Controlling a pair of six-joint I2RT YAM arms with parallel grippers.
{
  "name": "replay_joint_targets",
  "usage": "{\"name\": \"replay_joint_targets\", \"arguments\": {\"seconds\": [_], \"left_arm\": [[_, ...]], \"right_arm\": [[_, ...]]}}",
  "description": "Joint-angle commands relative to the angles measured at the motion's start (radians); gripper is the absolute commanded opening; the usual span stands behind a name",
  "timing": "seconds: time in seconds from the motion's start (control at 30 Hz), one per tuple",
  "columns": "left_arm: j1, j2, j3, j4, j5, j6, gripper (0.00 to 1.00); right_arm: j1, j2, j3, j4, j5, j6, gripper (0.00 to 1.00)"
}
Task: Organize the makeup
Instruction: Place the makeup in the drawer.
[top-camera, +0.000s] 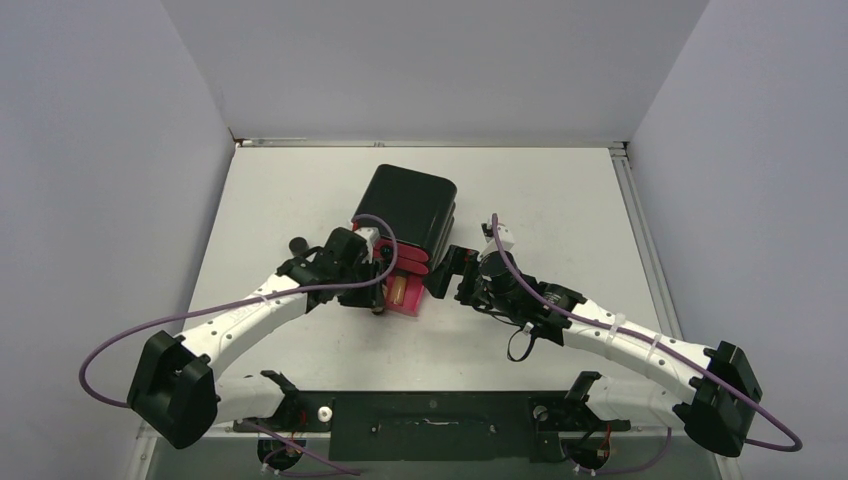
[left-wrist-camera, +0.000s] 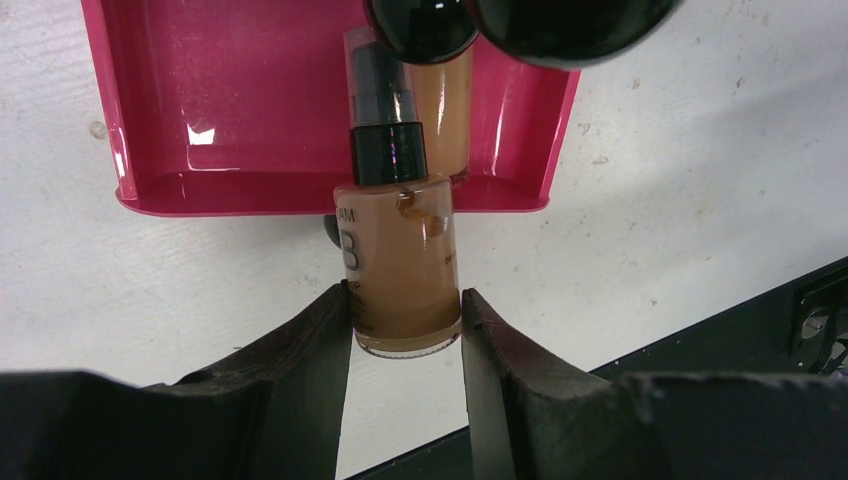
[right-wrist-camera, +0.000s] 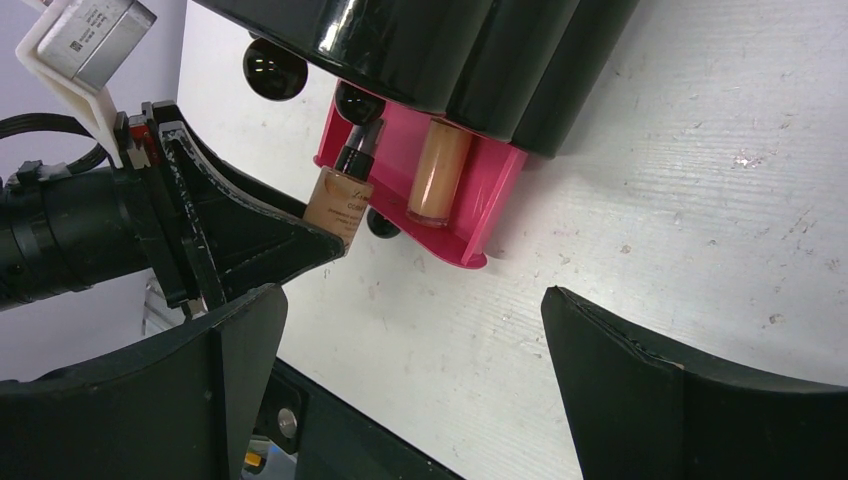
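A tan makeup bottle (left-wrist-camera: 400, 270) with a black cap is pinched at its base by my left gripper (left-wrist-camera: 404, 293), which is shut on it. Its cap end reaches over the front wall of the open pink drawer (left-wrist-camera: 200, 130). A second tan tube (left-wrist-camera: 445, 110) lies inside that drawer. In the right wrist view the held bottle (right-wrist-camera: 335, 205) sits at the left corner of the drawer (right-wrist-camera: 490, 200), next to the lying tube (right-wrist-camera: 437, 170). My right gripper (right-wrist-camera: 410, 300) hangs open over bare table, just right of the drawer, with nothing between its fingers.
The black cabinet (top-camera: 410, 210) stands mid-table behind the pulled-out drawer (top-camera: 405, 295), with my left gripper (top-camera: 378, 290) and right gripper (top-camera: 445, 270) on either side of it. Round black knobs (left-wrist-camera: 420, 25) overhang the drawer. The table's dark front edge (right-wrist-camera: 330, 430) is close below.
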Motion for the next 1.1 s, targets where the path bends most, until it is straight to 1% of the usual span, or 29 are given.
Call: {"name": "replay_joint_targets", "arguments": {"seconds": [0.0,0.2,0.27,0.57,0.73,0.9,1.07], "left_arm": [[0.007,0.005,0.024,0.102,-0.020,-0.028,0.00],[0.007,-0.003,0.000,0.146,-0.071,-0.056,0.00],[0.007,-0.001,-0.004,0.155,-0.096,-0.053,0.03],[0.005,0.038,-0.014,0.183,-0.097,-0.026,0.05],[0.005,0.030,-0.017,0.165,-0.089,-0.022,0.05],[0.005,0.026,-0.017,0.180,-0.104,-0.020,0.11],[0.005,0.067,0.007,0.188,-0.100,-0.002,0.13]], "right_arm": [[-0.003,-0.009,0.024,0.001,0.025,-0.018,0.97],[-0.008,-0.008,0.024,-0.006,0.026,-0.022,0.98],[-0.009,-0.008,0.024,-0.006,0.025,-0.022,0.98],[-0.011,0.000,0.025,-0.005,0.020,-0.023,0.98],[-0.011,-0.002,0.023,-0.006,0.023,-0.021,0.98],[-0.011,0.001,0.028,-0.005,0.016,-0.022,0.98],[-0.011,-0.006,0.025,-0.013,0.024,-0.022,0.98]]}}
